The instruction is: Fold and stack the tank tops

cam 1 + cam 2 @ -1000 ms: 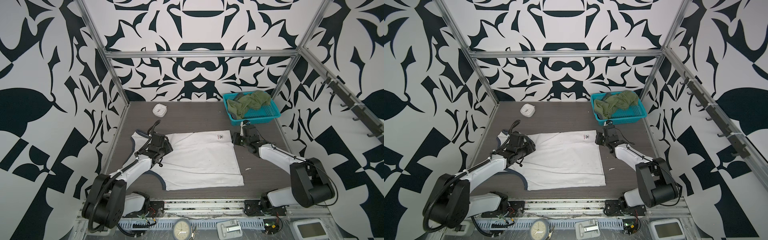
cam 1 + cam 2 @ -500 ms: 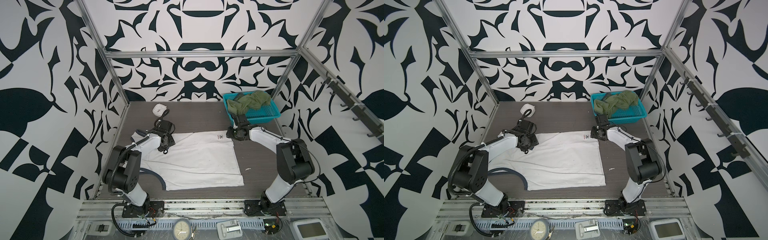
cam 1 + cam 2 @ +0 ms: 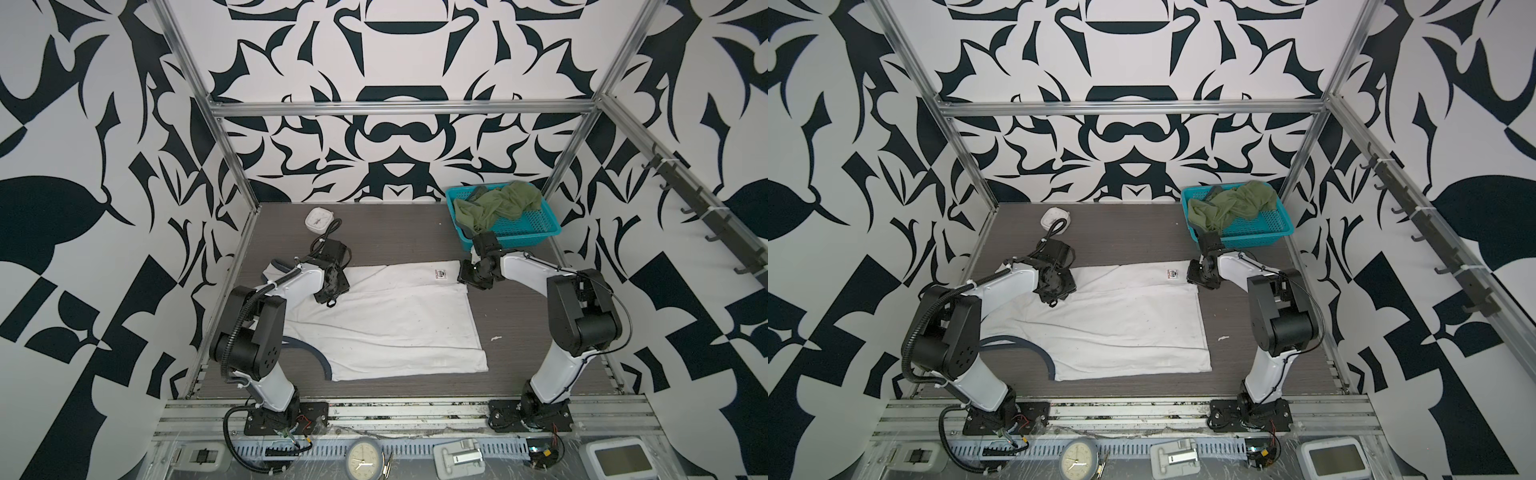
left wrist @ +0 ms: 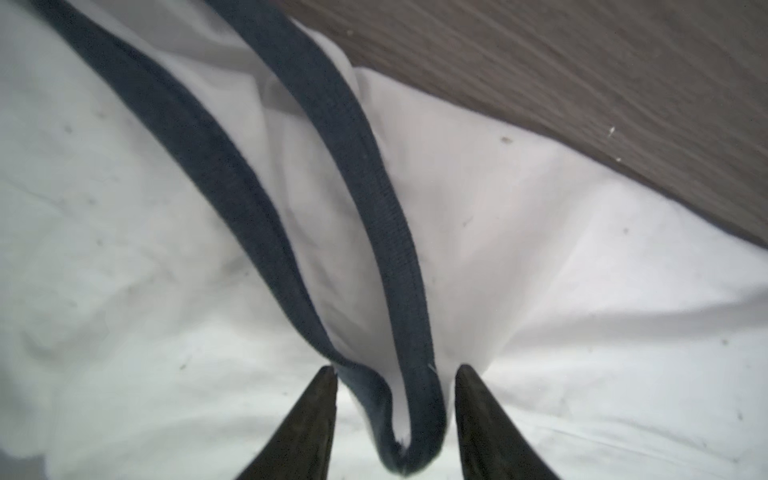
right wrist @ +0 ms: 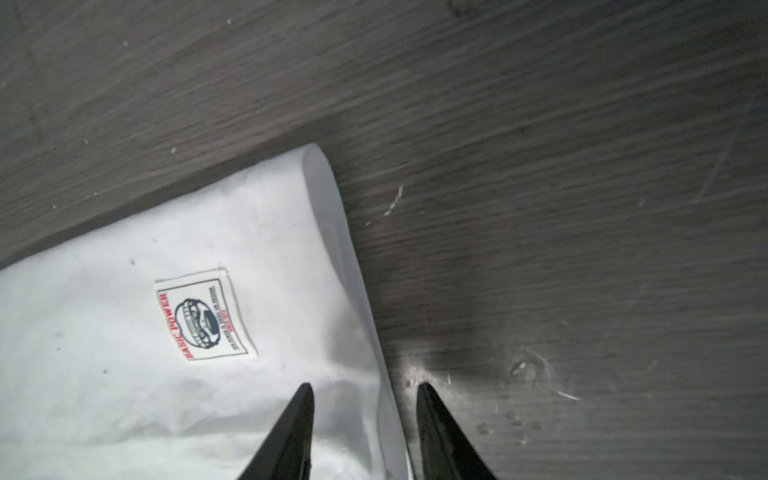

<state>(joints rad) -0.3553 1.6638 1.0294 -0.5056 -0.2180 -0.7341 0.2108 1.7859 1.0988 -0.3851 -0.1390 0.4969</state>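
Observation:
The white tank top (image 3: pixel 386 316) (image 3: pixel 1113 320) lies spread flat on the table, with its navy trim (image 4: pixel 365 174) at the left end. My left gripper (image 3: pixel 331 296) (image 4: pixel 395 374) is down on the shirt's far-left part. It is open, with a bunched loop of navy trim between its fingers. My right gripper (image 3: pixel 467 277) (image 5: pixel 363 388) is open at the far-right corner and straddles the hem edge near the sewn label (image 5: pixel 203 318). The olive green tank top (image 3: pixel 494 205) (image 3: pixel 1229 208) lies crumpled in the basket.
The teal basket (image 3: pixel 536 232) stands at the back right, just behind my right wrist. A small white square clock (image 3: pixel 318 219) sits at the back left. Metal frame posts edge the table (image 3: pixel 395 232). A round clock (image 3: pixel 365 459) lies on the front rail.
Both arms have moved their elbows forward and brought the grippers onto the white shirt's far edge. The right gripper has stayed at the corner. Both pairs of jaws have narrowed.

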